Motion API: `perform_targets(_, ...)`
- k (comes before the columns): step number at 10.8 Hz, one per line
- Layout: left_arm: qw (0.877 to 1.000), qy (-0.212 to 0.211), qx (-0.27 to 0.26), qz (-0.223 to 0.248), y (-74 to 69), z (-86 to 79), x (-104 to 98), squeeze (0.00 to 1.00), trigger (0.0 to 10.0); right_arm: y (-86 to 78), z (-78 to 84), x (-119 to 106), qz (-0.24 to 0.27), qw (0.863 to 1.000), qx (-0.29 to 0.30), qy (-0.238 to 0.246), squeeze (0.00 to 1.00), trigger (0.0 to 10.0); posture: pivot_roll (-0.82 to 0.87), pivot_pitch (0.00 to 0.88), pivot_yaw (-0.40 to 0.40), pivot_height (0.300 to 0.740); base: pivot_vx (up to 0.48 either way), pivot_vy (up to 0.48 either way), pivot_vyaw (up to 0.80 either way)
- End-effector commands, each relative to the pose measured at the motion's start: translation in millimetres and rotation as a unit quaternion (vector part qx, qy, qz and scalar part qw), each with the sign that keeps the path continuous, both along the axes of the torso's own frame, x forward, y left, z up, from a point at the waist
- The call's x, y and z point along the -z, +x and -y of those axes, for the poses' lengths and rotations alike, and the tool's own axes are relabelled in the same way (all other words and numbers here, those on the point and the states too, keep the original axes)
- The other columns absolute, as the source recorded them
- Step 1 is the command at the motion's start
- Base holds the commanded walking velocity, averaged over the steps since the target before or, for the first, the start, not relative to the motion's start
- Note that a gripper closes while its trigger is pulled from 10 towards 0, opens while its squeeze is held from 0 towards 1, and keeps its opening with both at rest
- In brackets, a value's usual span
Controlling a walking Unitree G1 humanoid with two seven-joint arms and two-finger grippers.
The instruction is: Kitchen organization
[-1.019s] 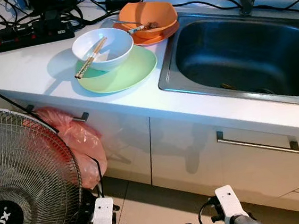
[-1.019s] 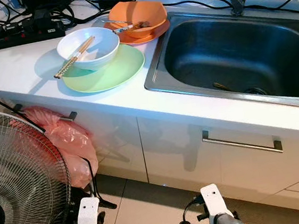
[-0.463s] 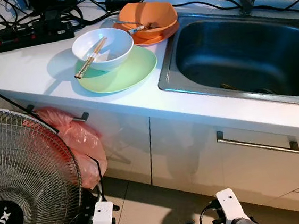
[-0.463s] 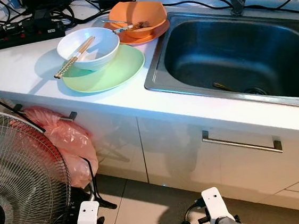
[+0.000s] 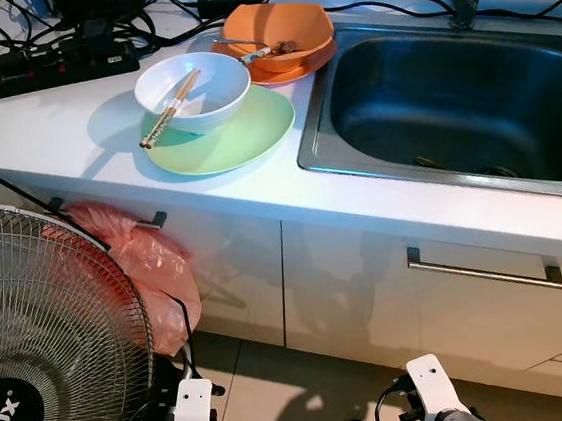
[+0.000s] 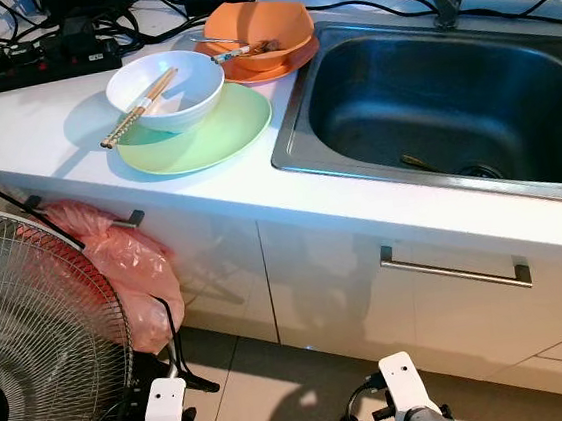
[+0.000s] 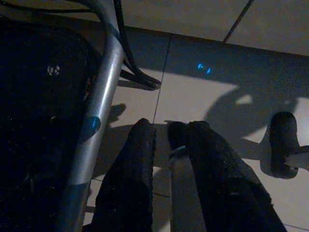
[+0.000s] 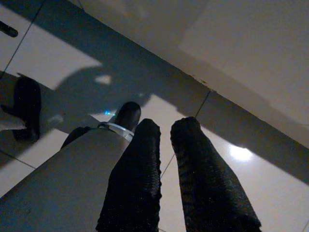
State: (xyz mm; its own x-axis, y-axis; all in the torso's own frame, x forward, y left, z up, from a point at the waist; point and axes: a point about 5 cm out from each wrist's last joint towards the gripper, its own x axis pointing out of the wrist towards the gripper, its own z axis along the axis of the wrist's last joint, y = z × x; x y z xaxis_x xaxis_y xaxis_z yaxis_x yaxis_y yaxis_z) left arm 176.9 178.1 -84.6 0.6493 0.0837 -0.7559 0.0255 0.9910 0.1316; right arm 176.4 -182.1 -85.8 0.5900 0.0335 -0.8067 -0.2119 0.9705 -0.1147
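Observation:
A white bowl (image 5: 193, 91) with chopsticks (image 5: 170, 110) across it stands on a green plate (image 5: 243, 139) on the white counter (image 5: 42, 135). Behind it an orange bowl (image 5: 277, 28) holding a utensil sits on an orange plate (image 5: 276, 70). The steel sink (image 5: 451, 102) lies to the right. Both arms hang low over the tiled floor, far below the dishes. In the wrist views my left gripper (image 7: 169, 130) and my right gripper (image 8: 166, 125) point at the floor, their fingers close together and holding nothing.
A large standing fan (image 5: 43, 336) fills the lower left, close to my left arm (image 5: 192, 411). A pink plastic bag (image 5: 151, 269) hangs on the cabinet front. A power strip (image 5: 60, 65) and cables lie at the counter's back. A drawer handle (image 5: 483, 270) sits under the sink.
Both wrists have sunk slightly lower in the picture over the last second. The dishes and counter have not moved.

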Motion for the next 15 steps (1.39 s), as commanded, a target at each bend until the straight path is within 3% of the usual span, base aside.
perform_targets(1,1.000,0.000,0.000,-0.015,-7.4,-0.2,4,0.00,10.0,-7.4,2.6,3,-0.010,1.000,0.014,0.001,0.00,10.0,-0.02,0.142,-0.009,0.740,0.000,0.000,0.00)
perform_targets(15,1.000,-0.002,0.030,-0.005,-0.2,6.5,1,0.00,10.0,-24.7,5.6,9,-0.021,0.999,0.029,0.004,0.00,10.0,-0.07,0.139,0.019,0.740,0.000,0.000,0.00)
